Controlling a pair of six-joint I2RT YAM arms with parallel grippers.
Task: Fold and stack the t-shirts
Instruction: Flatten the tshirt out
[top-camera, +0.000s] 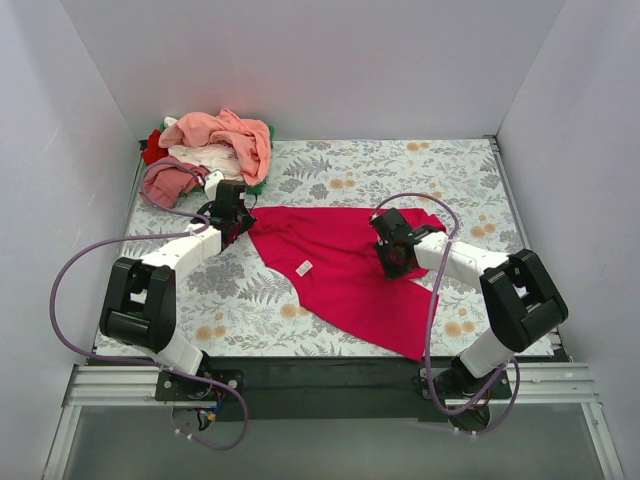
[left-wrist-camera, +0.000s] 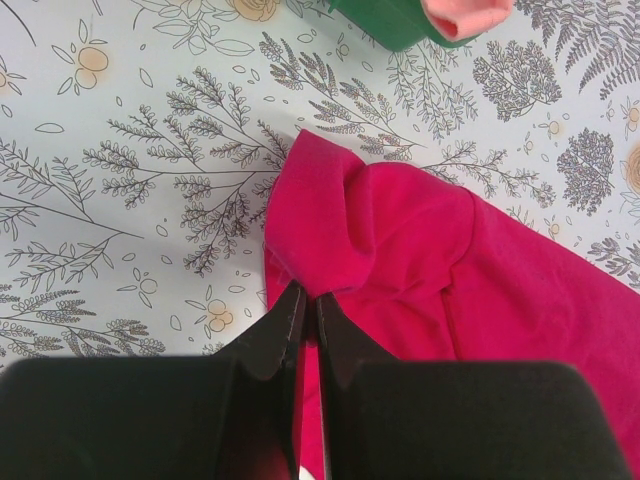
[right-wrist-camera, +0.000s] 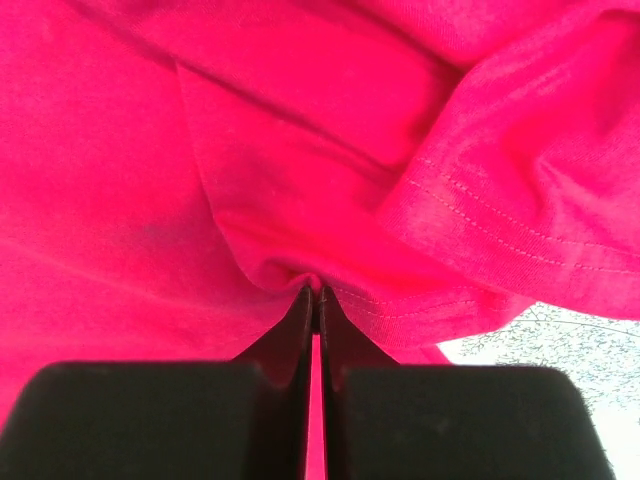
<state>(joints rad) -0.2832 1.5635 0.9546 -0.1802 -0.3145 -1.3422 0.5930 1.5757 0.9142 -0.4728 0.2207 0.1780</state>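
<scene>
While left pincer (left-wrist-camera: 308, 303) pinches crimson t-shirt (top-camera: 340, 262) edge, right pincer (right-wrist-camera: 315, 297) clamps its cloth.

On my feed the crimson-magenta cloth t-shirt (top-camera: 350, 270) carries a small white label (top-camera: 305, 267). The pale table cover (top-camera: 440, 170) is printed with grey ferns and orange blossoms. In the heap I see a salmon-pink cloth shirt (top-camera: 230, 135), a cream-white cloth shirt (top-camera: 212, 158), a dusty-pink cloth shirt (top-camera: 168, 183) and a red cloth shirt (top-camera: 152, 150). The dark green tray (left-wrist-camera: 385, 20) is plain.

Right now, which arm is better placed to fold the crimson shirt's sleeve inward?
Right. The right gripper pinches the crimson shirt beside its sleeve hem; the left gripper grips the opposite edge.
</scene>
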